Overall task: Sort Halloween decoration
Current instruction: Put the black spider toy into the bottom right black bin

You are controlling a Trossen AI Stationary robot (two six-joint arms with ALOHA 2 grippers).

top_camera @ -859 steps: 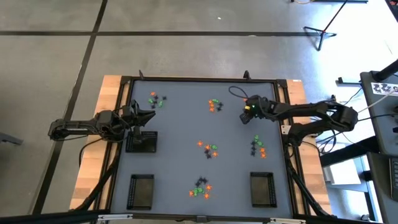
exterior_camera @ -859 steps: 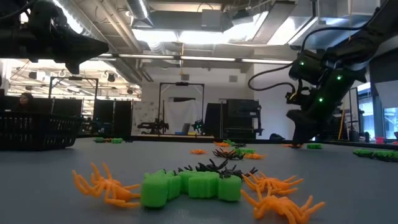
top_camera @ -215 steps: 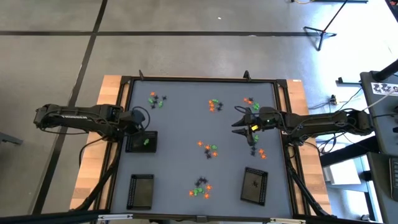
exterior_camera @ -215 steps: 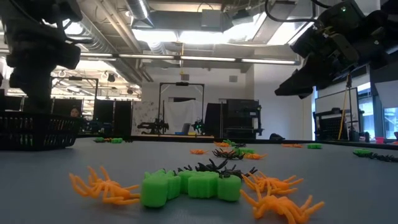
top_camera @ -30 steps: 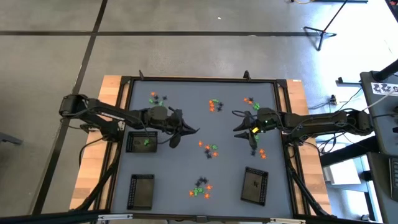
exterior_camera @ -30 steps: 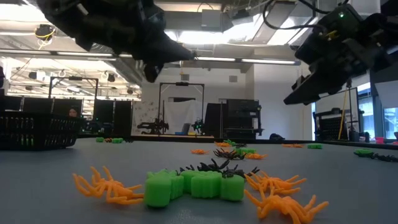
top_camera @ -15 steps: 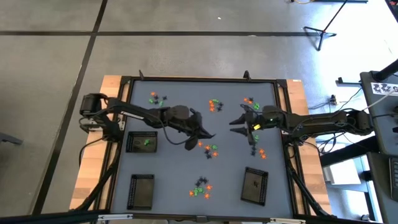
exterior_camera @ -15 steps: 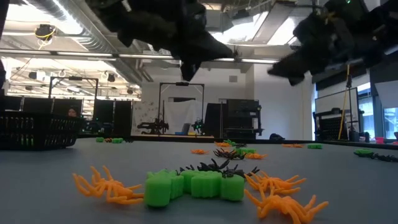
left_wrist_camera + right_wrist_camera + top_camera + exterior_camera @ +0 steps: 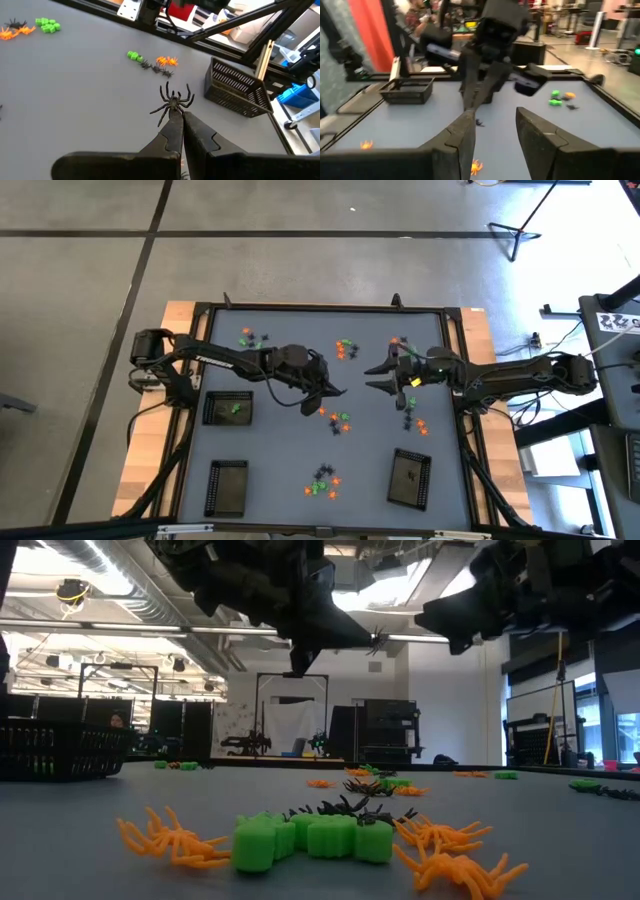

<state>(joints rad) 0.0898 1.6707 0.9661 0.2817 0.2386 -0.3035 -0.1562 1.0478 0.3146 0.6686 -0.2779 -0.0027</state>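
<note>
Left gripper point(image 9: 175, 111) pinched a black spider point(image 9: 172, 101) above mid-counter point(image 9: 290, 450); right gripper point(image 9: 373, 378) hovered opposite, jaws parted, empty

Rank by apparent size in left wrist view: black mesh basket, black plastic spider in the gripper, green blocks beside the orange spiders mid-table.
1. Black mesh basket
2. Black plastic spider, pinched in the shut left gripper; nearest the camera, so it looks bigger
3. Green blocks, farther off
</note>
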